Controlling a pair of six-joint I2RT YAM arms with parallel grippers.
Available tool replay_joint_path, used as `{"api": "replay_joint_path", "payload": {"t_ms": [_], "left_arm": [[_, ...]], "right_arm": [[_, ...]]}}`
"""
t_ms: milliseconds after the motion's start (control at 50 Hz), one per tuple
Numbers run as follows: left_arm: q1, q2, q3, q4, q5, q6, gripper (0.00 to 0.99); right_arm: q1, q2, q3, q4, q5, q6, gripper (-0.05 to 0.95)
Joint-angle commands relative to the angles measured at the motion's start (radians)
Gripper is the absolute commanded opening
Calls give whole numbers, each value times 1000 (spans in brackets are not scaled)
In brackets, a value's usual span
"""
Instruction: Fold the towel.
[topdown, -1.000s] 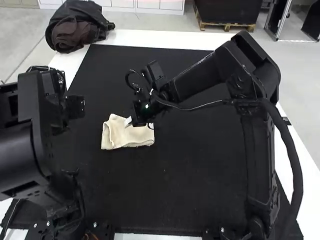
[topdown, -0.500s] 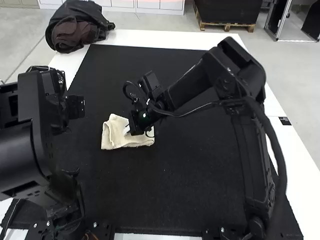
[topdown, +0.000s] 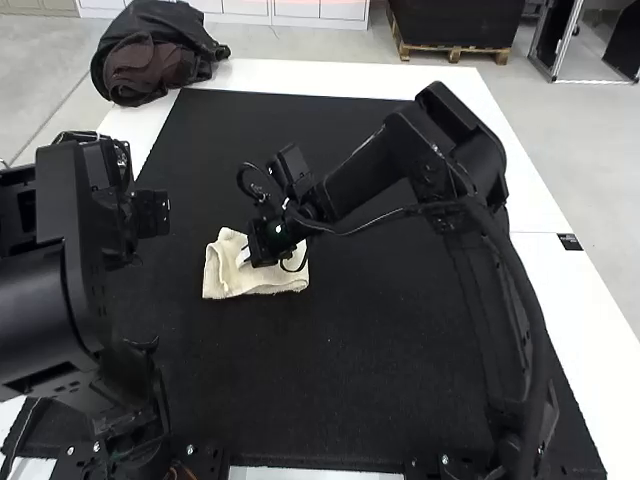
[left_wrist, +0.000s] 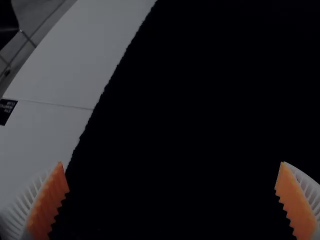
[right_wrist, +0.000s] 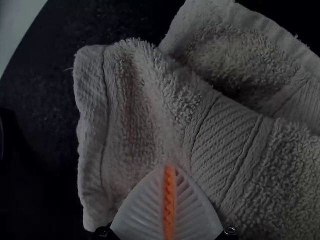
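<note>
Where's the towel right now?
In the high view, the towel lies on the black mat, left of the middle, under the right arm's tool.

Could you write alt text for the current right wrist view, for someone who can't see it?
A pale terry towel with a flat woven band lies unevenly folded on a black mat. The right gripper is over it, white ribbed fingers closed and orange pads together. Part of a light tabletop shows beyond the mat.

High view looking down, wrist views nearer, black mat (topdown: 390, 350) shared
</note>
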Motion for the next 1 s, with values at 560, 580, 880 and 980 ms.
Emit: {"api": "replay_joint_path", "payload": {"t_ms": [560, 580, 880, 980], "left_arm": [[9, 0, -15, 7, 13, 11, 970], [9, 0, -15, 7, 14, 11, 970], [9, 0, -16, 7, 24, 9, 970], [9, 0, -18, 8, 25, 9, 970]], "right_arm": [[-15, 116, 131, 37, -5, -17, -28], [-17, 119, 135, 37, -5, -19, -28], [-44, 168, 174, 55, 6, -25, -28], [-53, 183, 186, 61, 6, -25, -28]]}}
